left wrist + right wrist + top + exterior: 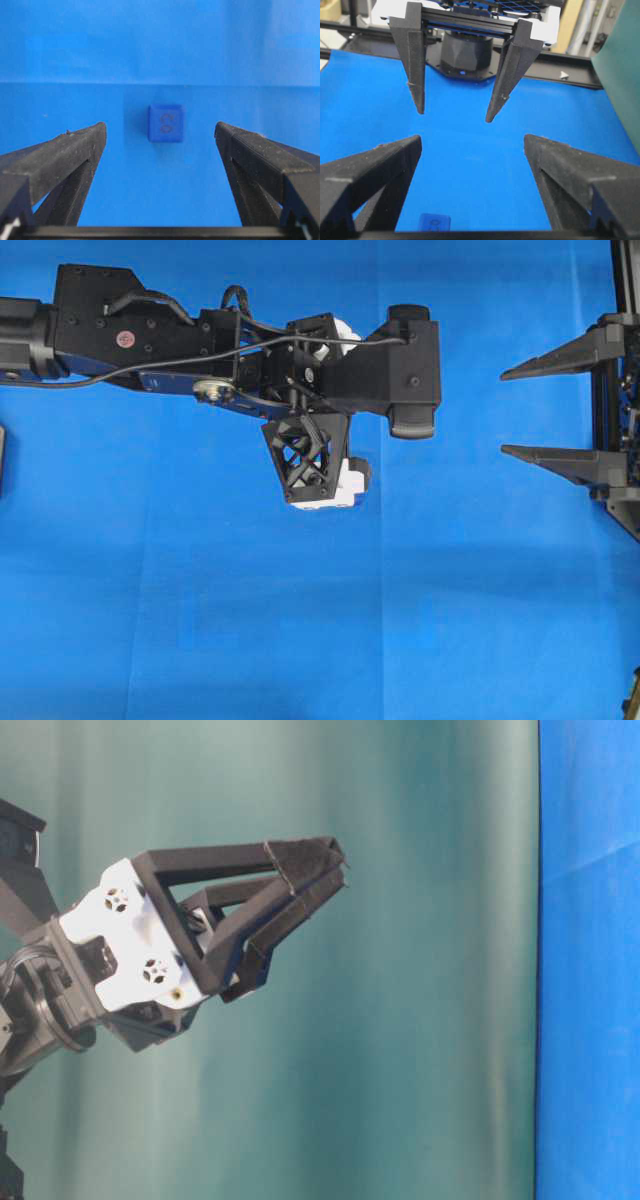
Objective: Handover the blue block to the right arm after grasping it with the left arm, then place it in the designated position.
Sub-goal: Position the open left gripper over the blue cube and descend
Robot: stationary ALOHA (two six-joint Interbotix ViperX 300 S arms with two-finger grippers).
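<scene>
- Left gripper (160, 131) is hanging wide open above the blue block (165, 123), not touching it
- Right gripper (518, 410) is sitting open, holding nothing

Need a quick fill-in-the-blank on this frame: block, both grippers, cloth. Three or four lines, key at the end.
1. The left gripper has its jaws ____.
2. In the left wrist view the blue block lies on the ____ cloth.
3. The block is held by ____ gripper.
4. The right gripper has its jaws ____.

Missing words: open; blue; neither; open
</scene>
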